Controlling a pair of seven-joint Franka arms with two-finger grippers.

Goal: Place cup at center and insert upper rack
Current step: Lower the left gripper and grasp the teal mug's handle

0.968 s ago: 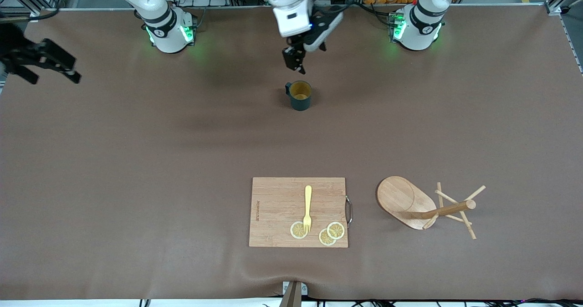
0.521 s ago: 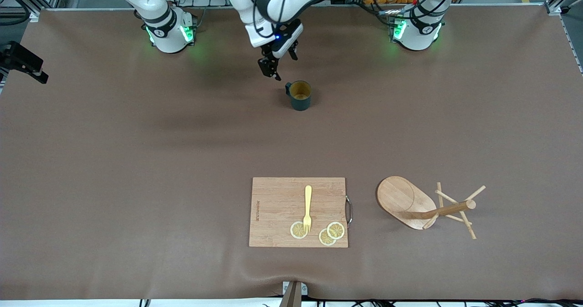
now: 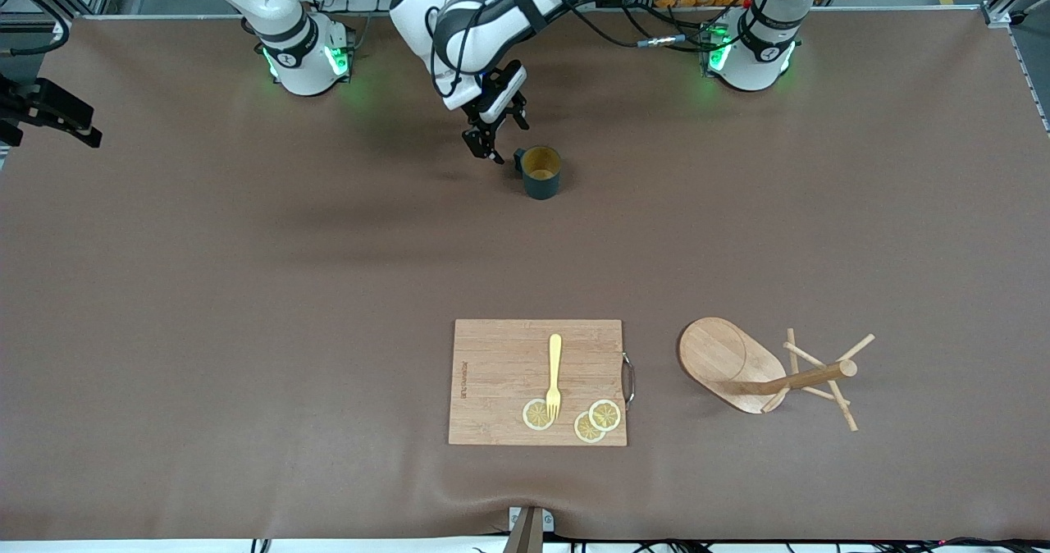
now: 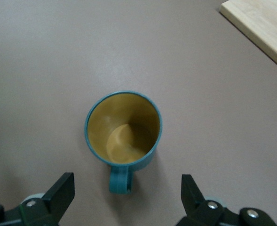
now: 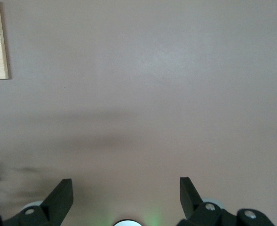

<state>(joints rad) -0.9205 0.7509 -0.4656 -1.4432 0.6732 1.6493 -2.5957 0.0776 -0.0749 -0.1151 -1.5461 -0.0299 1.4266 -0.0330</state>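
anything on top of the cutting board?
On the cutting board lie a yellow fork and three lemon slices. The fork's tines rest over one slice, covering part of it. Whatever is beneath the board cannot be seen.

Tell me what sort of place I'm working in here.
Likely a robotics lab: a cloth-covered table, metal framing and cables by the arm bases, and staged kitchen props: cup, cutting board, upright mug tree.

A robot lab: two arm bases (image 3: 299, 52) (cables above) on table (image 3: 246, 290).

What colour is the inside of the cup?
Tan-yellow; the cup is dark teal outside. The left wrist view shows it best.
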